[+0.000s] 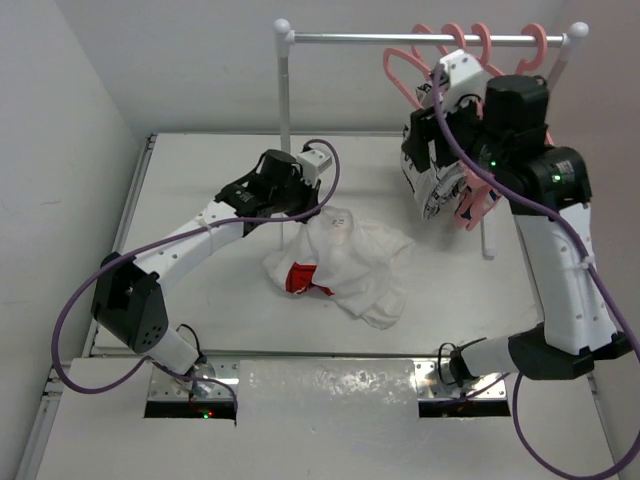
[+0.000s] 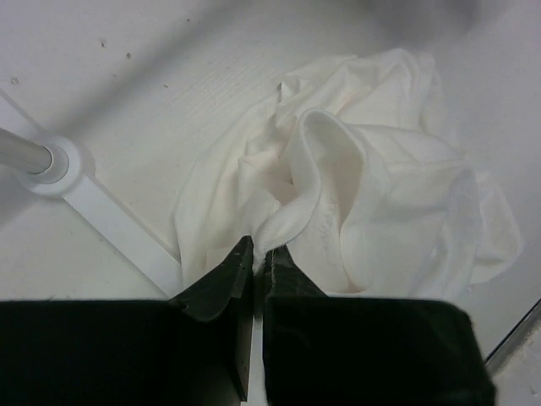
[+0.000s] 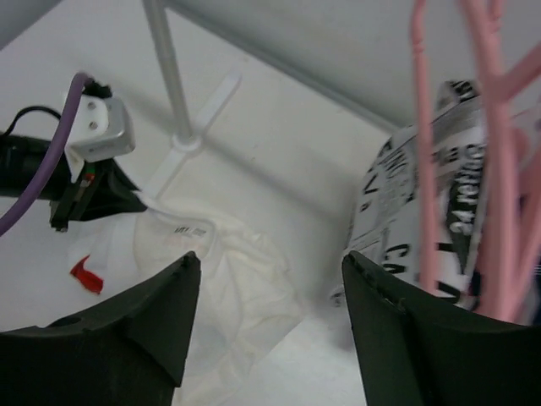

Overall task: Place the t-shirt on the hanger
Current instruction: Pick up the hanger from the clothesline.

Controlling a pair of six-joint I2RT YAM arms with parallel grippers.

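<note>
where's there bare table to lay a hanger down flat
Bare table: the far-left corner between the rack post and the left edge; the near strip between the t-shirt and the arm bases; a patch right of the t-shirt. Crowded: far right, under the hangers and newsprint shirt.

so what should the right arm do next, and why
Probably bring the right jaws onto a pink hanger on the rack and close. They stand open and empty beside it, while the left jaws are shut on an edge of the t-shirt, so the shirt is ready but no hanger is held.
</note>
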